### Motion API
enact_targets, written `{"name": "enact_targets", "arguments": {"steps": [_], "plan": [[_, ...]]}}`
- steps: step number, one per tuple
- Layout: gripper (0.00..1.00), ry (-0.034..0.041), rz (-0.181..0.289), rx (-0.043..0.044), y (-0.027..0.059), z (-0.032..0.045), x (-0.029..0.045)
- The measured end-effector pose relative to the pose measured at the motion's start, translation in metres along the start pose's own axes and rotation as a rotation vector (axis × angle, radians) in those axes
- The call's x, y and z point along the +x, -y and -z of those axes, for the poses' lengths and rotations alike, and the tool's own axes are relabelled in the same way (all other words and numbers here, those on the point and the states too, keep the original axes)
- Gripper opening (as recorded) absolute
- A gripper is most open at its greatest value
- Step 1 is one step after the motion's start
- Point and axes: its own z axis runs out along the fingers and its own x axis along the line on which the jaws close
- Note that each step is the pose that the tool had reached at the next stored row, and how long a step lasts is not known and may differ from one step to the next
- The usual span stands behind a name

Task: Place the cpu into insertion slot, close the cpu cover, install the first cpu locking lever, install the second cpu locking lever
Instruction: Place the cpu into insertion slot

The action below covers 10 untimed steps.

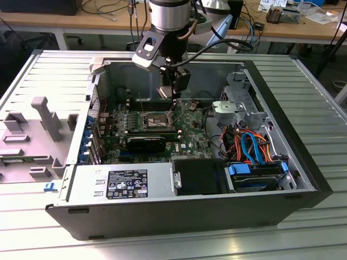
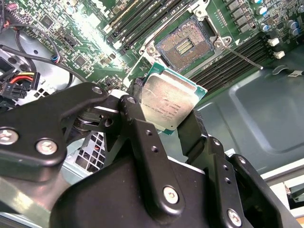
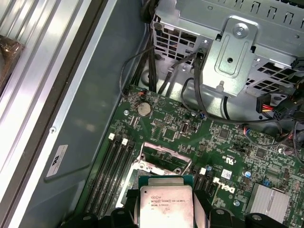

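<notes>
I have the black, multi-link metal gripper [image 2: 164, 110] closed around the cpu [image 2: 168, 99], a small flat square chip with a dull brushed-silver lid and a thin green edge. Its matte black fingers [image 2: 190, 127] press on two opposite sides. The chip hangs tilted in the air, apart from the board.

In the second wrist view the insertion slot [image 2: 183, 45] lies bare. It is a square socket with a dark, finely grained field of contacts inside a bright stamped-steel rim. A thin steel wire lever [image 2: 244, 58] angles away from one of its corners.

In the first wrist view the chip [image 3: 166, 206] sits between the finger pads. Just beyond it is a silver frame with a square window [image 3: 162, 156], which I take for the cpu cover. I cannot tell how far it is raised.

In the exterior view the gripper [image 1: 174, 103] hangs inside the open dark-grey steel computer case [image 1: 303, 179], with the socket [image 1: 154, 120] at about seven o'clock from its tips. Ribbed black memory slots [image 1: 146, 142] lie at six o'clock from the socket. A perforated grey sheet-metal drive cage [image 1: 238, 103] stands at about two o'clock. A smooth grey power supply box [image 1: 122, 184] fills the case's seven o'clock corner.
</notes>
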Motion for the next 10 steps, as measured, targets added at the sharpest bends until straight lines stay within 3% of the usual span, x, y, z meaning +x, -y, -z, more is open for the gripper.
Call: {"name": "enact_targets", "arguments": {"steps": [10], "plan": [[0.54,0.0012,-0.013,-0.0002,0.0000,0.0000,0.0000]]}}
